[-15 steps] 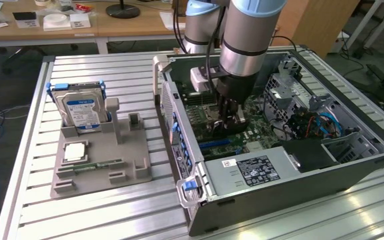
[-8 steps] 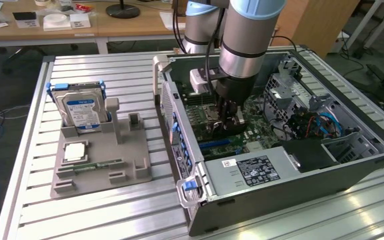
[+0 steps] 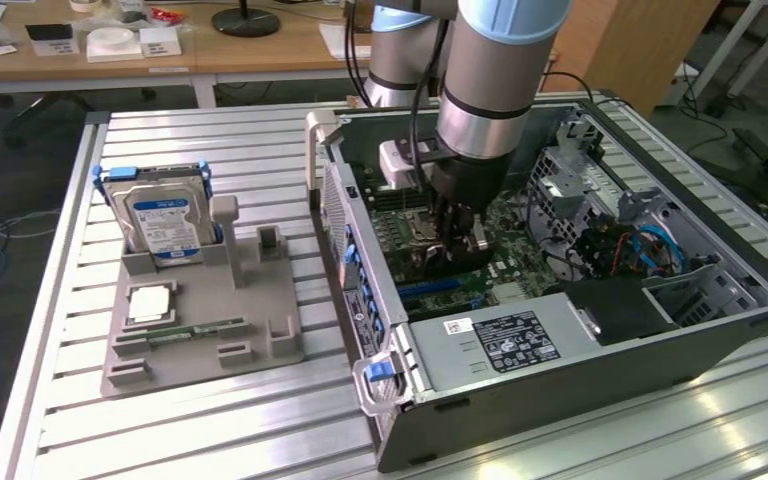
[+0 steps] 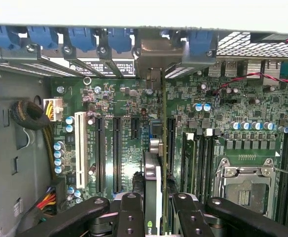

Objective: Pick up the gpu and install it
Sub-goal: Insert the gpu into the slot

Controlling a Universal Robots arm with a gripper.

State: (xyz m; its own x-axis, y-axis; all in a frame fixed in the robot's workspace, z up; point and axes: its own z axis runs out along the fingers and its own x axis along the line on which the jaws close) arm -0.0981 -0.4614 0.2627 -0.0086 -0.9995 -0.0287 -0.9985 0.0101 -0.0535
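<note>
Grey ribbed aluminium forms the table, which carries an open black computer case lying on its side with the green motherboard exposed. The robot arm reaches straight down into the case, and its hand is low over the board. In the wrist view the hand has its black fingers clamped on the gpu, one on each face, holding the thin card edge-on and upright. The card sits just above the row of long expansion slots, and its far end runs toward the metal bracket openings at the case's rear wall; whether its lower edge is in a slot cannot be told. On the exterior view's left, well apart from the case, a grey holder stands on the table with a silver hard drive with a blue label upright in it and a narrow green memory stick lying flat.
</note>
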